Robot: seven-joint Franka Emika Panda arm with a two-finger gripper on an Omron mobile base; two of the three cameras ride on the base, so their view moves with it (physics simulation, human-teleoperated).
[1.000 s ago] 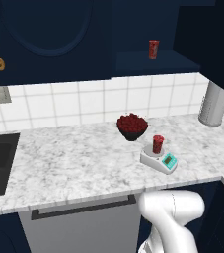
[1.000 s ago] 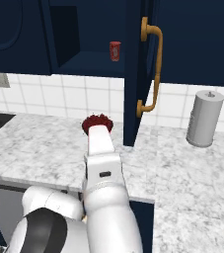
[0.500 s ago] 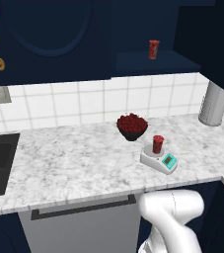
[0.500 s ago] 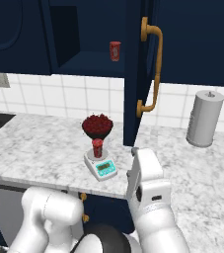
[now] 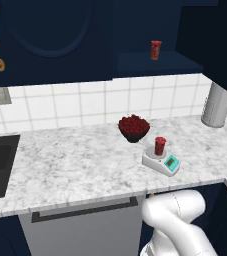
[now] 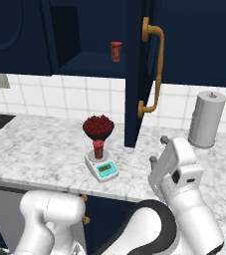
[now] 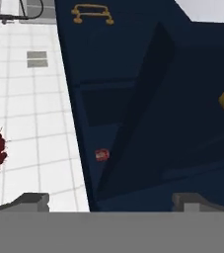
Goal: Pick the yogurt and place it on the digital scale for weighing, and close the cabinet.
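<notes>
Marble counter (image 5: 75,165) runs under white tile. At its 3 o'clock end the scale (image 5: 160,162) carries the yogurt (image 5: 160,145) upright on its plate, with a berry bowl (image 5: 134,128) just beyond at 11 o'clock. Twin cup (image 6: 116,51) stands in the cabinet (image 6: 99,64), door (image 6: 137,74) open. Gripper (image 7: 111,200) faces the door, fingers wide apart, empty.

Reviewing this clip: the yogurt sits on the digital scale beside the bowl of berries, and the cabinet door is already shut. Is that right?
Not quite. The yogurt does sit on the digital scale by the bowl of berries, but the cabinet door stands open, edge-on in the right base view, with a second cup on its shelf.
</notes>
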